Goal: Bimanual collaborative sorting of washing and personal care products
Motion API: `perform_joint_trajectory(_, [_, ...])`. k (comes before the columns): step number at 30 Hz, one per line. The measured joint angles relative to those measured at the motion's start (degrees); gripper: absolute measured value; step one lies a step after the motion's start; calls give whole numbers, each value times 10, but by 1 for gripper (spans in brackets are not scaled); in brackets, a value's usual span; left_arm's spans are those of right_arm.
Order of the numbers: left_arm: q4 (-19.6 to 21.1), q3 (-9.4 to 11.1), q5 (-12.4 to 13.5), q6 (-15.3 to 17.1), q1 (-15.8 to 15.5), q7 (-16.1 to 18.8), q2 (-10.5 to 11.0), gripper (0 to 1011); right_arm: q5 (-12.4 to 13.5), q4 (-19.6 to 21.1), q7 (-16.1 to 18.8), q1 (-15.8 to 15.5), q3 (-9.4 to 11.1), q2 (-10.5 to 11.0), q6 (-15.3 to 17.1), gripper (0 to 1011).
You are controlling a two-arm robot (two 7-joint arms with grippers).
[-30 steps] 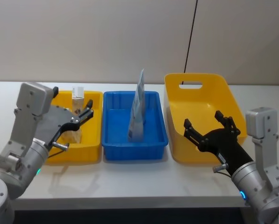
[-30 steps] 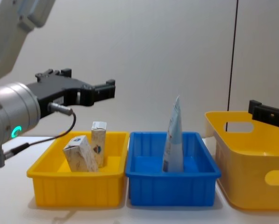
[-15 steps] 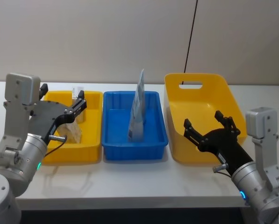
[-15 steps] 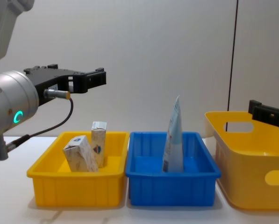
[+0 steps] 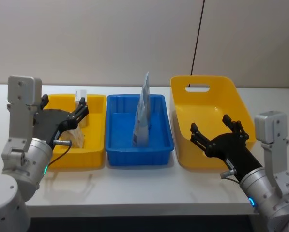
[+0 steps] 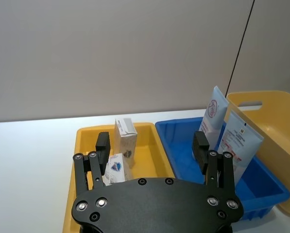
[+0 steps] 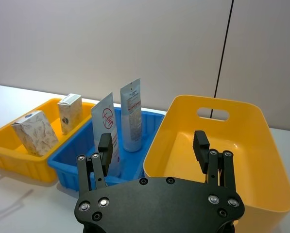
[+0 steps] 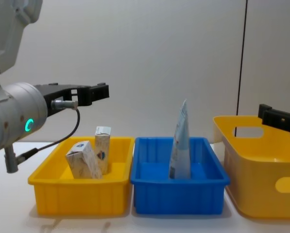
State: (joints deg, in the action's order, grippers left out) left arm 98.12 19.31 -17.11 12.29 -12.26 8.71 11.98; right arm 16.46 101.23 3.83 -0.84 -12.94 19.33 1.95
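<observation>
A white block-shaped pack with grey feather marks leans in the small yellow bin. A small beige carton stands upright just behind it. A pale blue tapered tube stands on end in the blue bin; the right wrist view shows a second tube behind the first. My left gripper hovers open and empty above the small yellow bin's near left side. My right gripper hangs open and empty over the near part of the large yellow bin.
The three bins stand side by side on a white table, close to a plain wall. A black cable runs down the wall behind the large bin. Bare table lies in front of the bins.
My left gripper has drawn back to the left and levelled out, off the pack and carton. The right arm and the products have not moved.
</observation>
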Motion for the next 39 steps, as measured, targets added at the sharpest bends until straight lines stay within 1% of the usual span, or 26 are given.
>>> perform_joint_trajectory(8, [-20, -2, -4, 29, -12, 3, -14, 1001, 0, 0, 0, 0, 0, 0, 0, 1002])
perform_joint_trajectory(20, [-47, -2, -8, 70, -24, 0, -23, 1001, 0, 0, 0, 0, 0, 0, 0, 1002])
perform_joint_trajectory(29, [-68, -5, -11, 86, -28, -8, -26, 1001, 0, 0, 0, 0, 0, 0, 0, 1002])
perform_joint_trajectory(39, [-97, -18, -18, 90, -36, -22, -27, 1001, 0, 0, 0, 0, 0, 0, 0, 1002])
